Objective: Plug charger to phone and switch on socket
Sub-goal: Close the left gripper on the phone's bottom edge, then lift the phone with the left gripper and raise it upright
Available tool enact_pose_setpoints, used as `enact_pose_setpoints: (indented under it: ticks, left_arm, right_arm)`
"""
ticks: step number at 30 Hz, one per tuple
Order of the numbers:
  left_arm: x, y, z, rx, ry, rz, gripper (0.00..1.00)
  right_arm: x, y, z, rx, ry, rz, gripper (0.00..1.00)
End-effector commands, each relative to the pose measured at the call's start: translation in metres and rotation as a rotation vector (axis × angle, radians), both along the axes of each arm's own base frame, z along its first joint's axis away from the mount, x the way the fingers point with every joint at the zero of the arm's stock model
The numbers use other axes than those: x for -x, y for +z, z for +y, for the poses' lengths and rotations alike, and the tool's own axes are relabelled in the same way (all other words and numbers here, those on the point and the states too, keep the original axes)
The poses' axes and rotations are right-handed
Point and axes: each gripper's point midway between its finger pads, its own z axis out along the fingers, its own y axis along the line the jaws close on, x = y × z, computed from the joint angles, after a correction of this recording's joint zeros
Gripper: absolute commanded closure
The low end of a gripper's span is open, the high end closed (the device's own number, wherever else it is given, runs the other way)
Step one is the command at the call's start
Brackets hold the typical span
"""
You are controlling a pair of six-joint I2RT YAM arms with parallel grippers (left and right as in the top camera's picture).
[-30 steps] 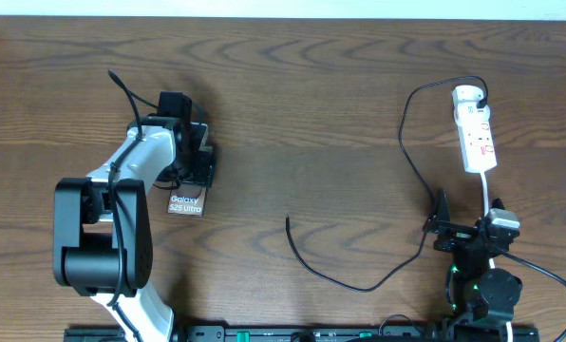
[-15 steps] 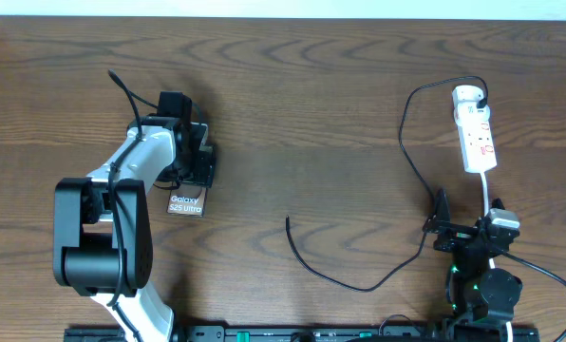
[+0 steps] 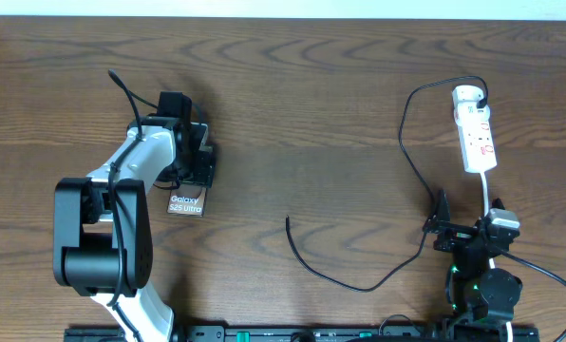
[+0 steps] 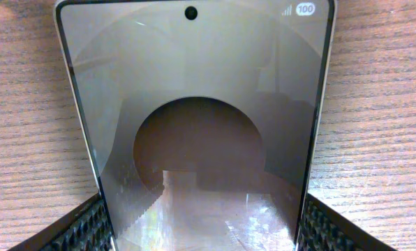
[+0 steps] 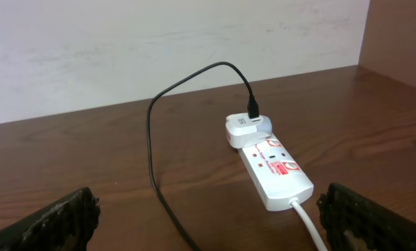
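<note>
Left arm reaches from its base at the near-left edge up and across the table (image 3: 311, 95), elbow bent, wrist pitched down over the phone (image 3: 186, 202). The left gripper (image 3: 190, 157) is on top of the phone, so from overhead I only see the lettered end sticking out toward me. The left wrist cam shows the phone flat on the wood, screen up, with the ribbed finger pads (image 4: 82, 226) pressed against its two long edges; I read that as clamped on the phone. Right arm is folded up tight over its base at the near-right edge, with the right gripper (image 5: 208, 209) pointing toward the far edge, fingers spread wide and nothing between them. It looks straight at the socket (image 3: 476, 133), which lies well ahead of it at far right, its white cord (image 3: 492, 195) running back toward the arm. The charger (image 3: 368, 289) is plugged in at the strip's far end, loops left, then trails along the table. Its plug tip (image 3: 288, 220) lies free mid-table, well apart from the phone and both grippers.
</note>
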Motion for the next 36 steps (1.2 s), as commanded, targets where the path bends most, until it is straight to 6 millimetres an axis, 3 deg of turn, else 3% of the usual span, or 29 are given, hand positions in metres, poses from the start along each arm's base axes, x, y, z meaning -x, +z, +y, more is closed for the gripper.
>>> enact_pose_setpoints:
  ticks: [1, 23, 31, 36]
  left_arm:
    - [0.011, -0.008, -0.009, 0.045, -0.003, 0.039, 0.93]
    - [0.005, -0.002, -0.009, 0.048, 0.011, 0.019, 0.93]
    - [-0.012, 0.036, -0.018, 0.099, 0.005, -0.069, 0.93]
    - [-0.022, 0.071, -0.031, 0.179, 0.01, -0.163, 0.93]
  right_arm:
    - [0.0, 0.0, 0.001, 0.01, 0.005, 0.001, 0.01]
    - [0.0, 0.0, 0.001, 0.01, 0.005, 0.001, 0.01]
    - [0.0, 0.0, 0.001, 0.01, 0.005, 0.001, 0.01]
    - [0.0, 0.0, 0.001, 0.01, 0.005, 0.001, 0.01]
